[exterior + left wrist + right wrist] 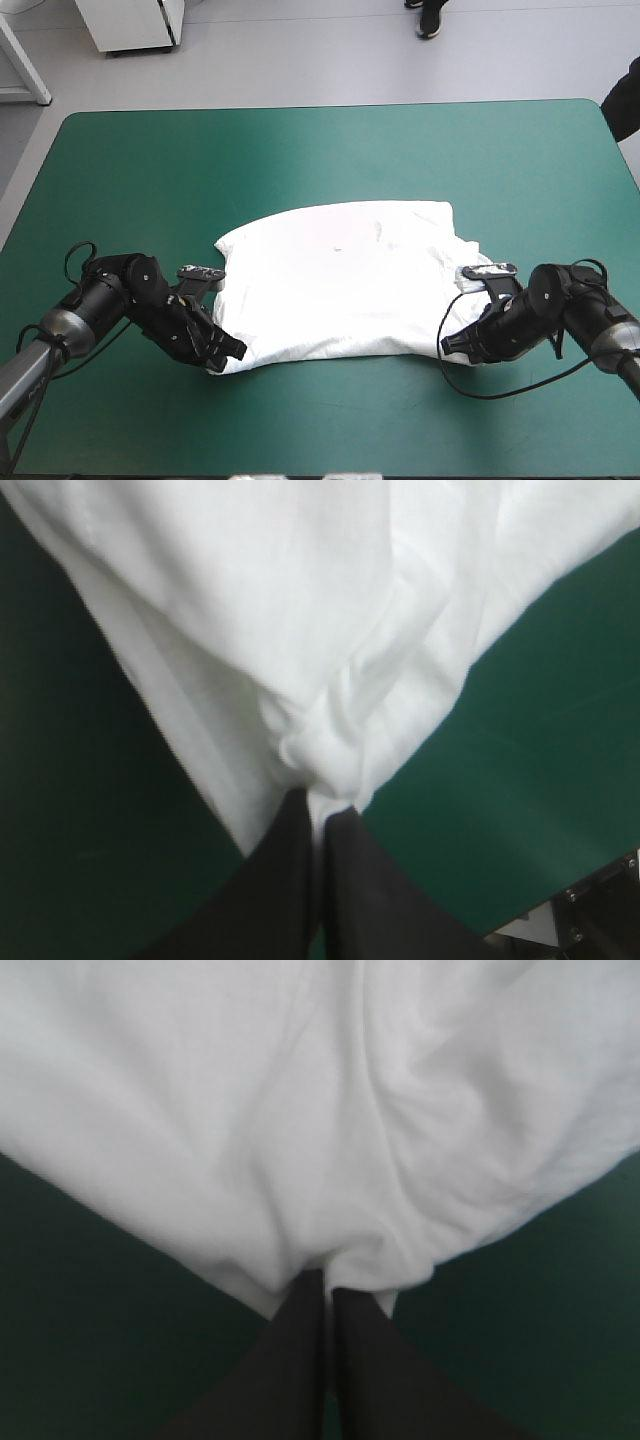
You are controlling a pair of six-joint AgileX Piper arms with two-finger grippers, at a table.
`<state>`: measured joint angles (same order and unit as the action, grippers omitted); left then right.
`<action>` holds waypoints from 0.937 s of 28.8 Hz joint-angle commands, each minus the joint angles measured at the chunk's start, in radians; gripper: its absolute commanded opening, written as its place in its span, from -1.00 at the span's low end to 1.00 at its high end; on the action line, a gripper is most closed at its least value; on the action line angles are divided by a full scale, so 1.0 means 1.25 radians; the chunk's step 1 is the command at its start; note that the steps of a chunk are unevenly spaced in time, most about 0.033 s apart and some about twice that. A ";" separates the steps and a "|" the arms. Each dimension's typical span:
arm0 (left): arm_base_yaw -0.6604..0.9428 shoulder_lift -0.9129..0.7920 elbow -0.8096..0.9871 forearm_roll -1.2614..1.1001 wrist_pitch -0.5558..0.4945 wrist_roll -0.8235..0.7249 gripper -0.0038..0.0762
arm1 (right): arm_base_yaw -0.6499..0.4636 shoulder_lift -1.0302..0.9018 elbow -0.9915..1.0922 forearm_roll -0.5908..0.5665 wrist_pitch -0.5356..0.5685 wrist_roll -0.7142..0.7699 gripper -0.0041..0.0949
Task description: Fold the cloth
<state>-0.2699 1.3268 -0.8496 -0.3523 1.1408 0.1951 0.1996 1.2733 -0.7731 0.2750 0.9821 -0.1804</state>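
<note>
Reaching in low from the left, the left gripper sits at the near left corner of the T-shirt, its arm bent close above the teal-green surface. In the left wrist view its two black fingers stand almost together, with a thin fold of white fabric pinched in the narrow slit between them. The fabric bunches into small creases just ahead of the tips and fans out from there, and the teal-green surface shows on both sides of that corner.

The T-shirt lies spread roughly flat in the middle of the surface, somewhat nearer the near edge than the far one. Its far edge runs fairly straight, its near edge bows slightly between the two grippers, and a few shallow wrinkles cross it. On its right side a small bump of fabric sticks out toward the right arm.

The right gripper sits at the near right corner of the T-shirt, its arm coming in low from the right. In the right wrist view its fingers likewise all but meet, clamping a tuck of white fabric that gathers into folds spreading away from the tips. Whether either corner is lifted clear of the surface I cannot tell.
</note>
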 commanded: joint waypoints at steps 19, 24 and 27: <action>-0.006 -0.201 -0.284 0.093 0.119 -0.033 0.02 | 0.002 -0.067 -0.338 -0.255 0.137 0.124 0.09; -0.006 -0.236 -0.464 0.069 0.119 -0.057 0.02 | 0.001 -0.067 -0.382 -0.407 0.127 0.220 0.09; -0.006 -0.236 -0.530 0.038 0.109 -0.056 0.02 | 0.001 -0.054 -0.365 -0.407 0.081 0.247 0.09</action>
<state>-0.2699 1.0440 -1.4219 -0.2493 1.2492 0.1390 0.2018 1.2139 -1.2151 -0.1956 1.1543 0.0893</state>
